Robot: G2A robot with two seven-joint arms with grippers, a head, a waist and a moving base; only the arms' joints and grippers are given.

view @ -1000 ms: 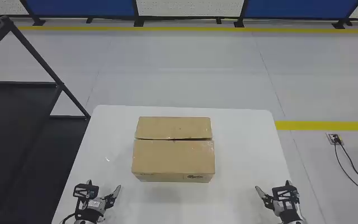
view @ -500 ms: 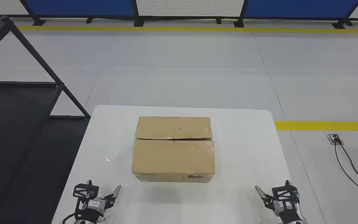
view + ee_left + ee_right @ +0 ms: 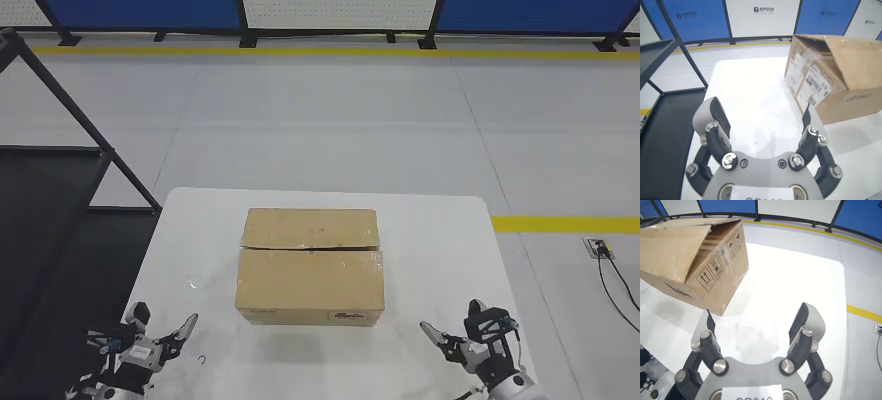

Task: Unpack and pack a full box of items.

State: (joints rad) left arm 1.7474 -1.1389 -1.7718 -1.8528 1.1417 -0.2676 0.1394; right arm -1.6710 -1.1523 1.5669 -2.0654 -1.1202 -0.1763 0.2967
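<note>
Fingers spread wide and holding nothing, the left gripper [image 3: 761, 108] hangs over the white table [image 3: 440, 260] off the near left corner of the cardboard box [image 3: 311, 265]. The right gripper [image 3: 756, 310], equally wide and empty, hangs off the box's near right corner. Neither touches the carton. The box sits mid-table with its top flaps folded down but unsealed, their ends lifting slightly, and a strip of clear tape [image 3: 800, 62] hangs loose on its left end face. Unpacking appears not yet begun. A one-sided pull on a flap could skid or tip the box on the smooth tabletop, and a finger could snag on the loose tape.
</note>
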